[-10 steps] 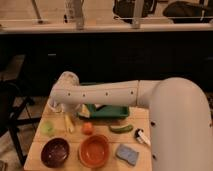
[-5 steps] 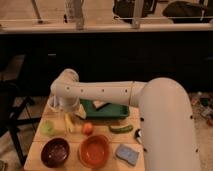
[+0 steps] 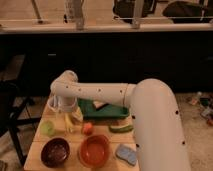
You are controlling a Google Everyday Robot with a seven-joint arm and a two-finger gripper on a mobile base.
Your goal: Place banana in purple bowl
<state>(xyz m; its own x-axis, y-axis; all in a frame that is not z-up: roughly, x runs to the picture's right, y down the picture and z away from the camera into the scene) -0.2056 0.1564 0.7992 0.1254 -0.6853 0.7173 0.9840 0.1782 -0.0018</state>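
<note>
Pale-yellow slim banana (image 3: 69, 122) is now reached by the tool (image 3: 64, 110), lowered over the wooden table (image 3: 37, 143), grip state not discernible; round maroon-purple bowl (image 3: 55, 151) is left empty.

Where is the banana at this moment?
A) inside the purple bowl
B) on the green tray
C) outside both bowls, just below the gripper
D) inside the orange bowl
C: the banana sits behind the purple bowl, not in it. The gripper hangs right above the banana, toward the left side of the table in the camera view.
</note>
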